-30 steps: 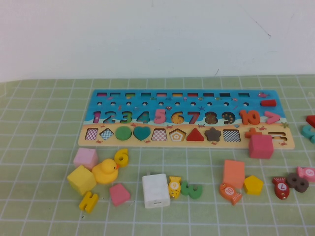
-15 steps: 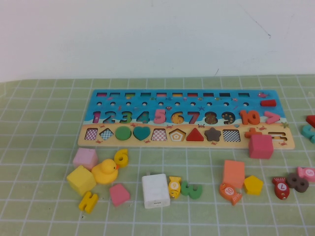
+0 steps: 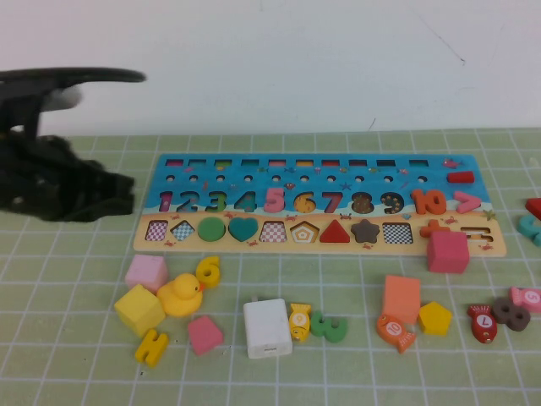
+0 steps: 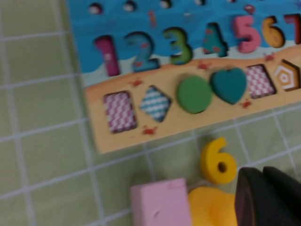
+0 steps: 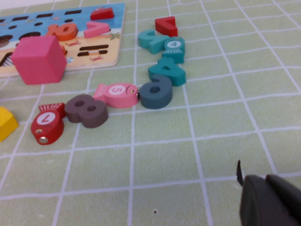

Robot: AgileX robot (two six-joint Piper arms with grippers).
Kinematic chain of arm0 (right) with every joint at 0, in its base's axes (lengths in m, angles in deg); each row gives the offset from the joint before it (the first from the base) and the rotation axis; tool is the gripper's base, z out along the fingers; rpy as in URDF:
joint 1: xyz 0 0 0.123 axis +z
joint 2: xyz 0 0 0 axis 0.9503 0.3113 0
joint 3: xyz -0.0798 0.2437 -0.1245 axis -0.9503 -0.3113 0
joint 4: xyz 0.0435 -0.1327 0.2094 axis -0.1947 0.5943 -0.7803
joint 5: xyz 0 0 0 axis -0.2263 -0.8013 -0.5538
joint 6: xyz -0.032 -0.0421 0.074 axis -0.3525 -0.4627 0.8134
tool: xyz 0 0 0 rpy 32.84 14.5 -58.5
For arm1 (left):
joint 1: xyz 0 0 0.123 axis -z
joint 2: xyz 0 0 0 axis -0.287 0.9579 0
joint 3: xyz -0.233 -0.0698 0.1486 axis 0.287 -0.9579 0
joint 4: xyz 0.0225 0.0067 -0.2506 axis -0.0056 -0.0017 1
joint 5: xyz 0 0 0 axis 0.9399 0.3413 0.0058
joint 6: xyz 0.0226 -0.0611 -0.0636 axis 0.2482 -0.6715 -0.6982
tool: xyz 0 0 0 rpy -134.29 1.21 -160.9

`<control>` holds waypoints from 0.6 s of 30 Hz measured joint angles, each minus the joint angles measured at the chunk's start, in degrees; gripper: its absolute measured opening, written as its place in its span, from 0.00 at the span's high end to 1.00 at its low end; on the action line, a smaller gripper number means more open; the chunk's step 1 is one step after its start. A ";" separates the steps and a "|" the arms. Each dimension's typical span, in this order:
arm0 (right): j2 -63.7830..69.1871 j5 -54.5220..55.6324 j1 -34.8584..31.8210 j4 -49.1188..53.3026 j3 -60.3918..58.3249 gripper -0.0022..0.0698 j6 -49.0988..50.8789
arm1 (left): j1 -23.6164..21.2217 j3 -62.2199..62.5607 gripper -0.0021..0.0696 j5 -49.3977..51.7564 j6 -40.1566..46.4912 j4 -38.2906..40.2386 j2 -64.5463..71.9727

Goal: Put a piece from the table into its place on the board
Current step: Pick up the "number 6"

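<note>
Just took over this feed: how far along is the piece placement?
Early. The board already holds a green circle, teal heart, red triangle and star. Nothing is in hand: the left gripper hangs beside the board's left end, and the right gripper hangs over bare table. Loose pieces like the yellow 6 remain unplaced.

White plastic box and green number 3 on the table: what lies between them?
High view: a small yellow fish piece lies between the white box and green 3.

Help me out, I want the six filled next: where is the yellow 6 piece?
The yellow 6 lies on the table's left side in the high view, just below the board's front edge, touching the yellow duck.
</note>
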 joint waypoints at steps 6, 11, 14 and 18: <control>0.00 0.00 0.00 0.00 0.00 0.97 -0.30 | 9.01 5.99 0.97 0.41 -1.26 -4.00 6.45; 0.00 0.00 0.00 0.00 0.00 0.97 -0.30 | 18.60 10.24 0.97 1.53 -13.17 -22.11 12.09; 0.00 0.00 0.00 0.00 0.00 0.97 0.00 | 22.41 12.14 0.97 3.36 -19.09 -30.16 15.64; 0.00 0.00 0.00 0.00 0.00 0.97 0.00 | 24.72 14.03 0.97 4.24 -21.78 -32.72 19.22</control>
